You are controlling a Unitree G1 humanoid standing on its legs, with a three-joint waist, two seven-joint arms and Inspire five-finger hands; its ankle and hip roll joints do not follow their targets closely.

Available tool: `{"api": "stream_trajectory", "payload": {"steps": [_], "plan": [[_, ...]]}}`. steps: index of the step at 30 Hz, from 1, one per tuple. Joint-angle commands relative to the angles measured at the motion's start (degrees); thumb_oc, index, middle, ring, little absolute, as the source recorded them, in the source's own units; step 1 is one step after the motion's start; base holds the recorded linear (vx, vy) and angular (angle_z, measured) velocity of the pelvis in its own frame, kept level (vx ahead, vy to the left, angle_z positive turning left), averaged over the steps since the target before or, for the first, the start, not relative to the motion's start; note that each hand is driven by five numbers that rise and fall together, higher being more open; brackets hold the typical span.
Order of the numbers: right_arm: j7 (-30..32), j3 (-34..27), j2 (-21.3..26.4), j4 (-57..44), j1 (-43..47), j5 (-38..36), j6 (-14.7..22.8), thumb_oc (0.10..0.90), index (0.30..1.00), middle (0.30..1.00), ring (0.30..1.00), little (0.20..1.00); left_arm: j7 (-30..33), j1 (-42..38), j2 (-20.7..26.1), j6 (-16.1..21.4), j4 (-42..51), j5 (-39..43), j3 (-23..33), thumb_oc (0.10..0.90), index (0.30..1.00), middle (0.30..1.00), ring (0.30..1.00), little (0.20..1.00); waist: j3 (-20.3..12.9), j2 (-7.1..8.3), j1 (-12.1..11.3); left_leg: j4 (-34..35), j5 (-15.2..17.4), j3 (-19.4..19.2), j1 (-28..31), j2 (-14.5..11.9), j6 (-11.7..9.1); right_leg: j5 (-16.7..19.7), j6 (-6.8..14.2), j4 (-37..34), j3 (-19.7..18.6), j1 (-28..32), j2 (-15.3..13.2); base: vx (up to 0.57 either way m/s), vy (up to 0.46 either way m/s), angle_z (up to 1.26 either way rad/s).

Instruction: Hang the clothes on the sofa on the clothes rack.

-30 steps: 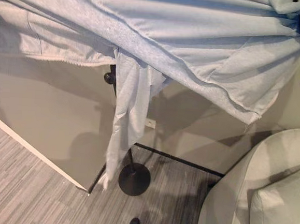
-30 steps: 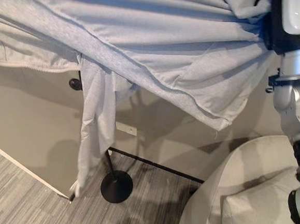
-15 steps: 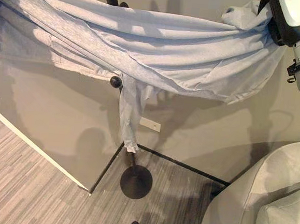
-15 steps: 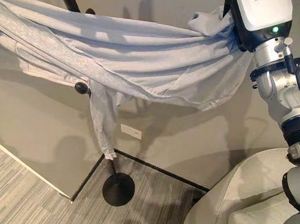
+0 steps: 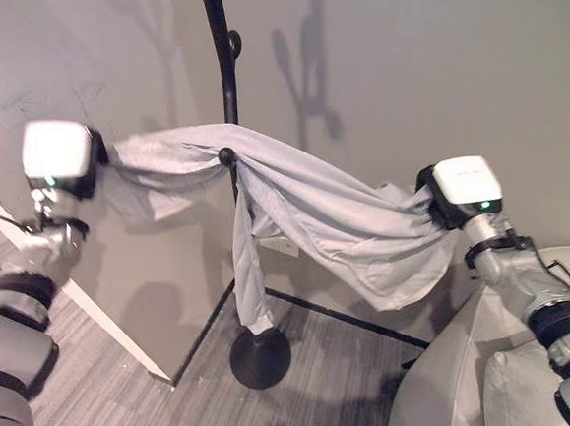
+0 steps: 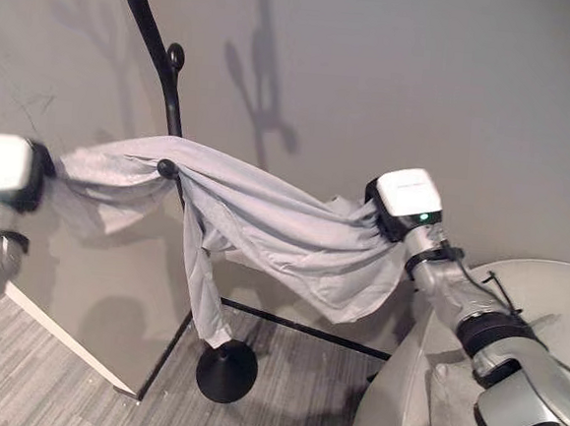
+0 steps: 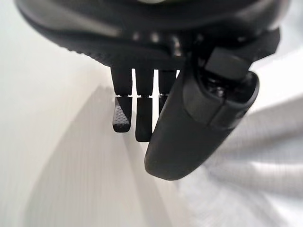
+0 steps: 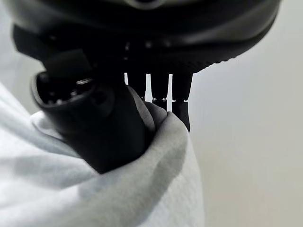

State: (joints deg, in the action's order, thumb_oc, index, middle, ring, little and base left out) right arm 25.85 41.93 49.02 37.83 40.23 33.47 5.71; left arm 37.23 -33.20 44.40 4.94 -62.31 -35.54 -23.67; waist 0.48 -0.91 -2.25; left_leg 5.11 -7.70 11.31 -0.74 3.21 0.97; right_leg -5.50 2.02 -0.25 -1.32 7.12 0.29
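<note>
Right wrist view: right robot hand [image 8: 109, 123] pinching grey garment [image 5: 307, 190]; left robot hand [image 7: 189, 118] grip on cloth unclear.

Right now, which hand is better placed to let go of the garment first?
Probably the right hand: its end of the grey garment hangs well past the rack's peg. The left hand holds the end closer to the peg.

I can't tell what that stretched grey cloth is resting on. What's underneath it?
The grey garment drapes over a knobbed peg of the black clothes rack; a hanging part covers the pole below, down to the round base. Left hand and right hand hold its ends.
</note>
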Motion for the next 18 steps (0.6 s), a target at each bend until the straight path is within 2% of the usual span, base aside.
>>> {"api": "stream_trajectory", "payload": {"steps": [1, 3, 5, 7, 9, 10, 11, 12, 13, 18], "plan": [[5.53, -14.76, -5.19, -2.37, 2.69, -3.81, -2.21, 0.4, 0.3, 0.3, 0.3, 0.3, 0.81, 1.8, 0.91, -4.94, -9.33, 7.38, 6.83, 0.4, 0.3, 0.3, 0.3, 0.3, -1.35, 3.64, -3.18, -0.11, 8.33, -1.13, 2.0, 3.27, 3.87, 3.38, 3.39, 1.82, -1.42, 0.51, -2.91, 0.01, -0.001, -0.07], [5.59, -16.01, -6.82, -3.36, 1.46, -4.76, -2.33, 0.4, 0.3, 0.3, 0.3, 0.3, 0.78, 2.33, -0.55, -4.71, -8.92, 8.1, 6.83, 0.4, 0.3, 0.3, 0.3, 0.3, -1.42, 3.61, -3.15, -0.11, 8.4, -1.13, 1.99, 3.3, 3.93, 3.28, 3.27, 1.63, -1.5, 0.49, -2.89, 0.0, 0.002, -0.02], [6.79, -19.5, -13.18, -8.79, -2.54, -8.18, -1.88, 0.4, 0.3, 0.3, 0.3, 0.3, 1.69, 4.13, -5.34, -4.56, -5.32, 9.07, 7.1, 0.4, 0.3, 0.3, 0.3, 0.3, -1.37, 3.4, -3.14, -0.11, 8.48, -0.82, 1.92, 3.32, 4.13, 2.53, 2.87, 1.24, -1.58, 0.53, -2.84, -0.01, -0.003, 0.07], [6.9, -20.63, -17.08, -10.26, -4.57, -11.43, -0.75, 0.4, 0.3, 0.3, 0.3, 0.3, 2.41, 4.61, -8.76, -4.3, -2.83, 9.94, 6.75, 0.4, 0.3, 0.3, 0.3, 0.3, -1.34, 3.42, -3.3, -0.11, 8.5, -0.62, 1.83, 3.44, 4.21, 2.41, 2.65, 1.09, -1.67, 0.53, -2.77, -0.01, -0.007, 0.11], [7.08, -21.46, -22.75, -10.31, -6.18, -17.89, 0.63, 0.4, 0.3, 0.3, 0.3, 0.3, 2.91, 5.42, -12.89, -3.73, -0.14, 12.17, 6.02, 0.4, 0.3, 0.3, 0.3, 0.3, -1.28, 3.48, -3.58, -0.11, 8.59, -0.34, 1.94, 3.59, 4.32, 1.97, 2.34, 0.86, -1.73, 0.76, -2.78, -0.01, -0.009, 0.06], [6.67, -21.48, -24.76, -10.24, -6.68, -21.0, 1.42, 0.516, 0.474, 0.474, 0.474, 0.474, 2.84, 5.74, -14.42, -3.3, 0.4, 13.24, 5.73, 0.4, 0.3, 0.3, 0.3, 0.3, -1.37, 3.47, -3.59, -0.11, 8.5, -0.18, 1.75, 3.58, 4.31, 2.07, 2.21, 0.69, -1.71, 0.64, -2.72, -0.01, -0.006, 0.1], [6.67, -21.48, -24.76, -10.23, -6.69, -21.02, 1.43, 0.574, 0.561, 0.561, 0.561, 0.561, 2.85, 5.76, -14.42, -3.3, 0.41, 13.24, 5.72, 0.4, 0.3, 0.3, 0.3, 0.3, -1.39, 3.48, -3.58, -0.11, 8.5, -0.17, 1.74, 3.59, 4.31, 2.08, 2.21, 0.66, -1.7, 0.65, -2.73, -0.02, -0.012, 0.11], [5.07, -21.16, -28.84, -9.12, -8.0, -28.04, 3.31, 0.8, 0.9, 0.9, 0.9, 0.9, 3.07, 6.59, -16.6, -2.94, 2.47, 14.66, 5.13, 0.4, 0.3, 0.3, 0.3, 0.3, -1.3, 3.44, -3.84, -0.11, 8.4, -0.02, 1.55, 3.6, 4.31, 1.77, 1.97, 0.38, -1.69, 0.52, -2.62, -0.02, -0.012, 0.09], [3.07, -19.82, -30.8, -8.19, -9.56, -30.34, 4.09, 0.8, 0.9, 0.9, 0.9, 0.9, 2.92, 7.5, -18.44, -2.03, 4.3, 16.4, 5.08, 0.4, 0.3, 0.3, 0.3, 0.3, -1.19, 3.43, -4.14, -0.11, 8.36, 0.07, 1.48, 3.61, 4.26, 1.53, 1.75, -0.04, -1.64, 0.52, -2.58, 0.0, 0.0, 0.0], [-0.22, -17.61, -32.07, -6.76, -12.44, -32.2, 4.98, 0.8, 0.9, 0.9, 0.9, 0.9, 2.39, 9.1, -19.33, -1.34, 6.02, 17.61, 4.91, 0.4, 0.3, 0.3, 0.3, 0.3, -1.04, 3.65, -4.19, -0.11, 8.45, 0.07, 1.42, 3.46, 4.09, 1.55, 1.55, -0.86, -1.5, 0.75, -2.5, 0.0, 0.0, 0.0]]}}
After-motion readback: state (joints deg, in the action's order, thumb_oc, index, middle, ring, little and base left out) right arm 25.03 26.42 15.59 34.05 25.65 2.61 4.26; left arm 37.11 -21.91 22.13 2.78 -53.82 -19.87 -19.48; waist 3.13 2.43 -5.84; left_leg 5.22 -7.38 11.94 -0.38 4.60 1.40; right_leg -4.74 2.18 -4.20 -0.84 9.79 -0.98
